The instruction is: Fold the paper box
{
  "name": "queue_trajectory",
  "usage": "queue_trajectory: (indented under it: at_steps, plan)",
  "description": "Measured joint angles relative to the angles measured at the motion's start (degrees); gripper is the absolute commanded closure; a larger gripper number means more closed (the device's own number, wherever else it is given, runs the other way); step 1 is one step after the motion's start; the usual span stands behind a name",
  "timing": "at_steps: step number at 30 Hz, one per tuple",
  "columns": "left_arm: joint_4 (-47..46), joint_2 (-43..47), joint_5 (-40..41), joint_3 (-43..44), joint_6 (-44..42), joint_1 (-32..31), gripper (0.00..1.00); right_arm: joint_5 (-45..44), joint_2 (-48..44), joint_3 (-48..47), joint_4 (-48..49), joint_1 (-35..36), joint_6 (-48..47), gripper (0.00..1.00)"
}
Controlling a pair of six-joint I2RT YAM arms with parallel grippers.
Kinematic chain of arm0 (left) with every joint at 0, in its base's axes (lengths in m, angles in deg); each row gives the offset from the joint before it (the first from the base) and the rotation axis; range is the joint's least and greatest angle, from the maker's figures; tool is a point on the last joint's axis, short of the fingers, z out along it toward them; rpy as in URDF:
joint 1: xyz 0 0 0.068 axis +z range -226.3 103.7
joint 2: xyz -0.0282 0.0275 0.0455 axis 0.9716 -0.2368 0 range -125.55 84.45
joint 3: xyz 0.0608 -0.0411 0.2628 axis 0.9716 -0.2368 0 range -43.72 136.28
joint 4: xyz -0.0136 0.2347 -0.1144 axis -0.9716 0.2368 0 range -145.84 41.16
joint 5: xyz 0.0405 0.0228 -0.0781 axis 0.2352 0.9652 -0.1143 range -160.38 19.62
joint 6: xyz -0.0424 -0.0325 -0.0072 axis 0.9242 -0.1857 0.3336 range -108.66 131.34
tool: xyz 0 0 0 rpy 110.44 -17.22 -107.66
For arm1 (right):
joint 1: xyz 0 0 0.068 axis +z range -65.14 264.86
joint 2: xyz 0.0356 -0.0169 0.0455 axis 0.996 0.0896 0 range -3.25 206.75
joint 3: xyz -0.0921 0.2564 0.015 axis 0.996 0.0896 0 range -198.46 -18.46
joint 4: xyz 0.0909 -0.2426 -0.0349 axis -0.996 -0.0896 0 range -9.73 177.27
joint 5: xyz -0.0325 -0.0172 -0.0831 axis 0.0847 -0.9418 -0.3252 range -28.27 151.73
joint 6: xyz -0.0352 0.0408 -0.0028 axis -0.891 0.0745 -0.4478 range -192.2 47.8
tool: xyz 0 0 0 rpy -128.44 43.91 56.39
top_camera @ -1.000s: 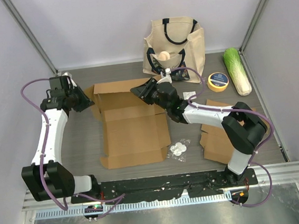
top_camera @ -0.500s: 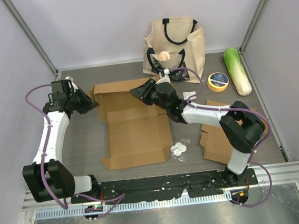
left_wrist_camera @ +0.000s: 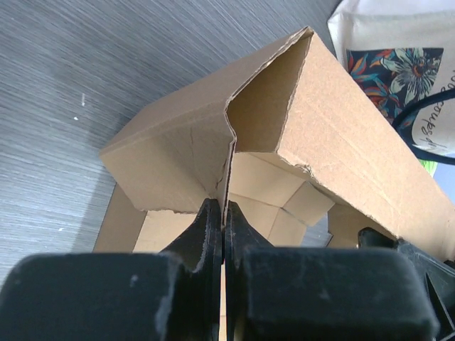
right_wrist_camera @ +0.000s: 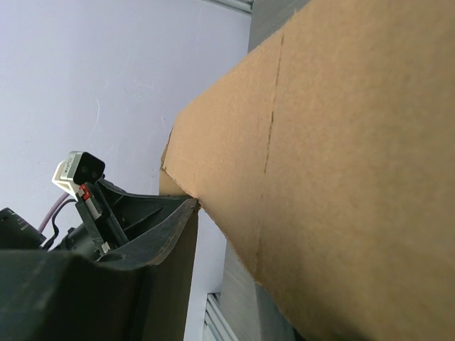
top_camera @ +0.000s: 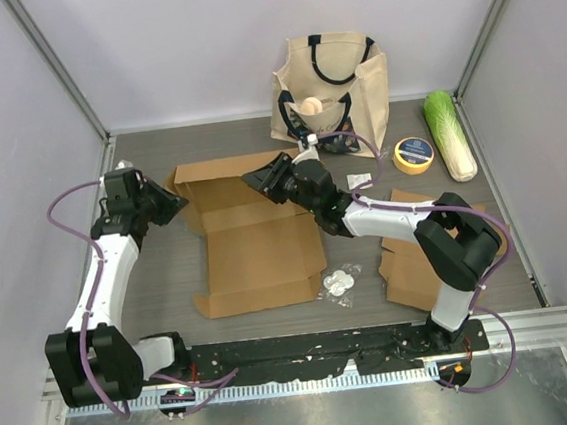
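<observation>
Paper box (top_camera: 258,255) in the middle of the worktop (top_camera: 169,274), far wall half raised.
My left pincer (left_wrist_camera: 222,213) is clamped on its left flap's edge; my right pincer (top_camera: 260,179) is at the far wall, and I cannot tell its grip.

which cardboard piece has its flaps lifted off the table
The big box in the middle: its far flaps stand up, one pinched by the left gripper. The cardboard on the right lies flat.

Brown corrugated cardboard box (top_camera: 259,247): opened out, mostly flat, centre of desk (top_camera: 160,285); far panel + left-corner flaps raised, part-folded.
</observation>
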Motion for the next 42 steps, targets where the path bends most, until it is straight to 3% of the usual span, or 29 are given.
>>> queue_trajectory:
  at_steps: [3,7,9,12,16,20,27,29,32,35,42]
  plan:
    - [-1.33,1.97,1.97,-1.97,0.83,-0.09,1.00,0.96,0.17,0.00,0.13,0.31,-0.46,0.71]
    - [-1.11,2.25,2.47,-2.05,-0.15,-0.24,1.00,2.16,0.17,-0.15,-1.27,0.26,-5.27,0.33]
    - [-0.66,2.43,2.34,-2.05,-1.86,-0.31,1.00,3.69,0.15,-0.17,-3.23,0.28,-10.25,0.22]
    - [0.44,3.08,1.92,-2.05,-4.09,-0.31,1.00,5.70,-0.52,-0.17,-6.25,0.48,-17.62,0.21]
    - [2.08,3.65,1.49,-2.01,-6.86,-0.28,1.00,6.16,-3.63,0.98,-8.55,3.37,-29.40,0.21]
    - [2.89,3.67,0.94,-1.99,-8.68,-0.17,1.00,5.07,-6.47,3.69,-6.69,11.21,-39.26,0.21]
    - [4.28,4.68,-2.56,-1.92,-10.12,-1.16,1.00,0.92,-1.16,5.70,-3.39,19.98,-47.15,0.21]
    - [4.35,5.75,-2.84,-1.92,-10.14,-1.16,1.00,-1.03,0.85,5.55,-3.32,20.39,-48.72,0.27]
    - [4.31,7.06,-3.13,-1.92,-10.10,-1.16,1.00,-2.12,3.50,4.28,-4.22,19.76,-49.42,0.53]
    - [4.20,7.54,-3.23,-1.97,-10.01,-1.16,1.00,-2.29,6.38,1.75,-5.11,19.10,-48.33,0.67]
    - [3.45,7.67,-4.02,-3.52,-9.92,-1.16,1.00,-2.08,14.05,-4.52,-4.81,18.78,-47.25,0.80]
